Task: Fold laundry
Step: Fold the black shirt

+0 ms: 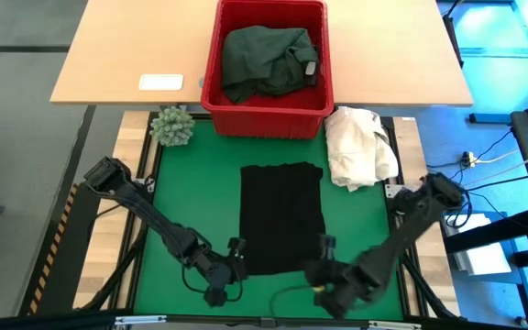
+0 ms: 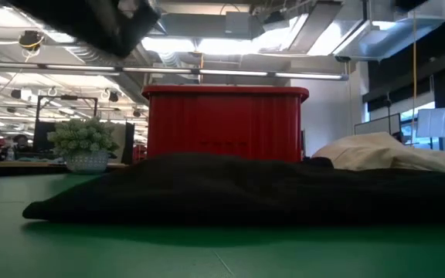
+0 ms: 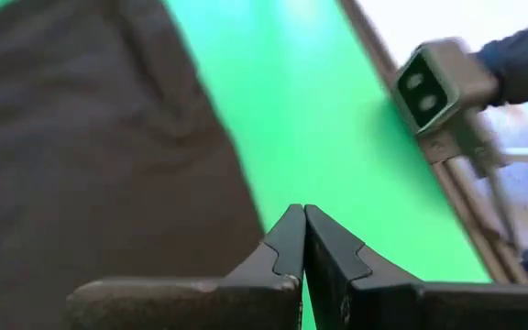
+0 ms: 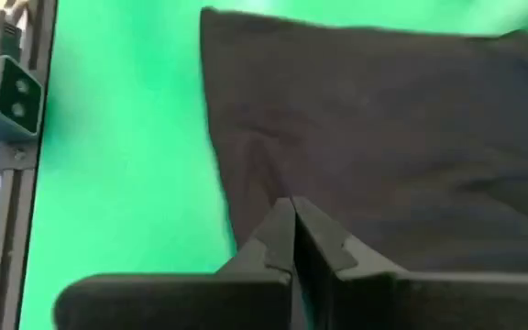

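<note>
Our left hand (image 3: 302,240) and right hand (image 4: 293,231), both closed and empty, flank the near edge of the black garment (image 1: 281,218) between them.

A black garment (image 2: 238,189) lies flat and low across the green table surface (image 2: 130,251), stretching from the left part of the picture to its right edge, its near hem slightly raised with a shadow beneath. Behind it stands a red plastic basket (image 2: 224,123), ribbed on its wall, its rim level. Left of the basket sits a small pale-green plant (image 2: 82,137) in a light pot. Right of the basket a cream-white cloth heap (image 2: 385,153) rises just above the black garment. At the upper left corner a dark, blurred part of a robot arm (image 2: 91,23) comes in from above. Beyond the table, ceiling lights and pipes show
</note>
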Robot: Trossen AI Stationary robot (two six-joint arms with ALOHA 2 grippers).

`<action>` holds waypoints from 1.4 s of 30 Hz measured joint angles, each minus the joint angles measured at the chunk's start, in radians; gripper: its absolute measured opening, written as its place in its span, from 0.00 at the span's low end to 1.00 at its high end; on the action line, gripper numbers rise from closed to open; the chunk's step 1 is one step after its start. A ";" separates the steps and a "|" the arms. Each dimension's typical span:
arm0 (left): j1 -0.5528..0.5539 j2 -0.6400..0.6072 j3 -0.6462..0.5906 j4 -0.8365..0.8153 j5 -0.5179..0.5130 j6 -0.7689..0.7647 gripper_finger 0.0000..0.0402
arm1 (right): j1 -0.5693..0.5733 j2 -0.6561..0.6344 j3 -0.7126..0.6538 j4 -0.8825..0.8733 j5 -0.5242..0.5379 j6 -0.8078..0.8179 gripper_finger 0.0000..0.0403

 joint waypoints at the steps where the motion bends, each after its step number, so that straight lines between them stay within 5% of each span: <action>1: -0.001 0.000 0.014 -0.002 0.004 0.014 0.00 | 0.021 -0.007 -0.005 -0.001 0.041 0.032 0.00; 12: 0.022 0.000 0.031 -0.001 -0.086 0.047 0.00 | 0.109 -0.022 -0.204 0.024 0.003 0.302 0.03; 16: 0.020 0.000 0.031 0.000 -0.086 0.018 0.00 | 0.121 -0.045 -0.290 0.238 0.025 0.300 0.06; 28: 0.008 0.000 0.030 0.001 -0.086 0.018 0.00 | 0.119 -0.048 -0.333 0.881 -0.057 -0.231 0.07; 35: 0.005 0.000 0.030 0.003 -0.086 0.017 0.00 | 0.087 -0.048 -0.288 0.814 -0.082 -0.570 0.08; 42: 0.005 0.000 0.029 0.005 -0.086 0.015 0.00 | -0.002 -0.048 -0.224 0.713 -0.090 -0.609 0.08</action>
